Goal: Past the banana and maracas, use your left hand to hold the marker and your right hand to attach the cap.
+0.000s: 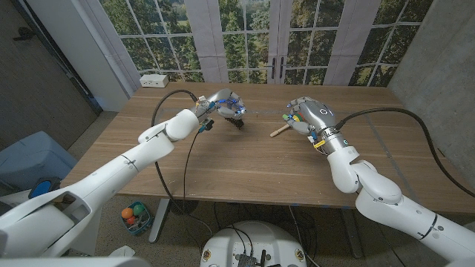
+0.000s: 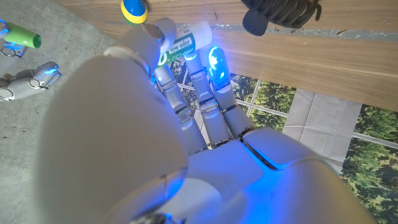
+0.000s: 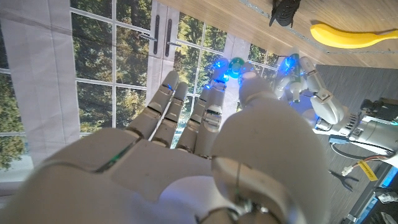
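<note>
The marker is up off the light wooden table [image 1: 245, 167] but not capped, so the holding half of the task looks done and the capping half is still to come. Taking the table as the landmark and working outward from its near edge: both white arms reach in over the near corners and end about midway across the board, raised above it. The left hand [image 1: 221, 104] is turned with its fingers [image 2: 186, 102] curled around a white marker with a green label [image 2: 186, 42]; the left wrist view shows the labelled barrel lying across the fingertips, so I judge the grip firm, though the thumb's contact is hidden. The right hand [image 1: 308, 116] hangs over the table's right half, well apart from the left, palm toward it. In the right wrist view a small green cap [image 3: 236, 64] sits at the tips of its lit fingers [image 3: 214, 93], apparently pinched; the exact contact is too small to confirm. Between the hands, a wooden maraca handle [image 1: 280, 131] pokes out just beside the right hand, and a dark object [image 1: 236, 123] lies under the left. The yellow banana [image 3: 353, 35] rests on the wood near them. What remains is to bring the two hands together, line the cap up with the marker's tip, and press it on.
</note>
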